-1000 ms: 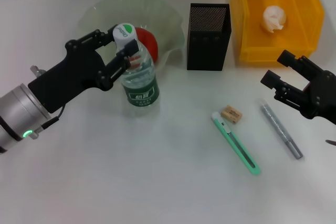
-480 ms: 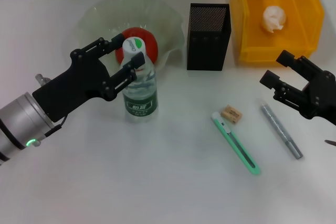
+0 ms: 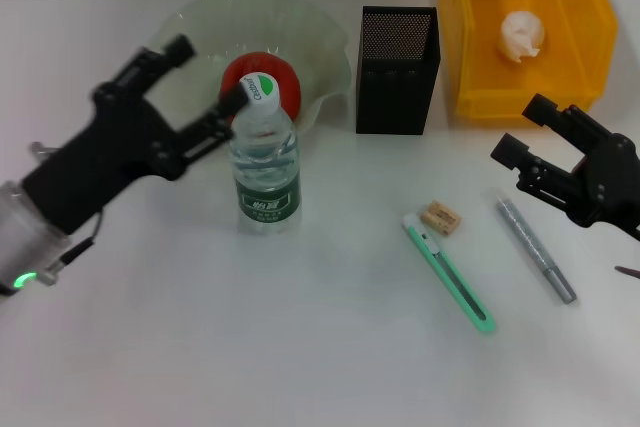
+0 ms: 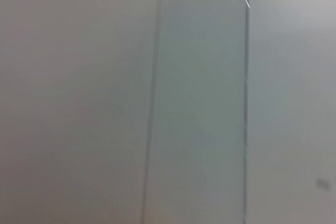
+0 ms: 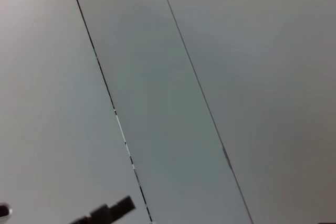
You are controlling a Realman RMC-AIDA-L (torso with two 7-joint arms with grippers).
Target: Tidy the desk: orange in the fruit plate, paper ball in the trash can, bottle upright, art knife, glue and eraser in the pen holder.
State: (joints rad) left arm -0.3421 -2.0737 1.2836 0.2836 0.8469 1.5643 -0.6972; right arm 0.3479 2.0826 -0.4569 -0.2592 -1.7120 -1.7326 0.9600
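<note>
The clear bottle [image 3: 266,165] with a green label stands upright on the table. My left gripper [image 3: 205,75] is open, just left of the bottle's cap and apart from it. The orange [image 3: 261,79] lies in the glass fruit plate [image 3: 320,42] behind the bottle. The paper ball [image 3: 522,33] lies in the yellow trash can [image 3: 470,37]. The eraser [image 3: 440,218], the green art knife [image 3: 450,273] and the grey glue stick [image 3: 535,248] lie on the table in front of the black mesh pen holder [image 3: 397,69]. My right gripper [image 3: 523,129] is open, above the table near the glue stick. Both wrist views show only blank surfaces.
The white table carries the plate at the back left, the pen holder at the back middle and the trash can at the back right.
My left gripper has let go of the bottle, opened wider and drawn back to the left. The bottle now stands on its own. The right arm has hardly moved.
</note>
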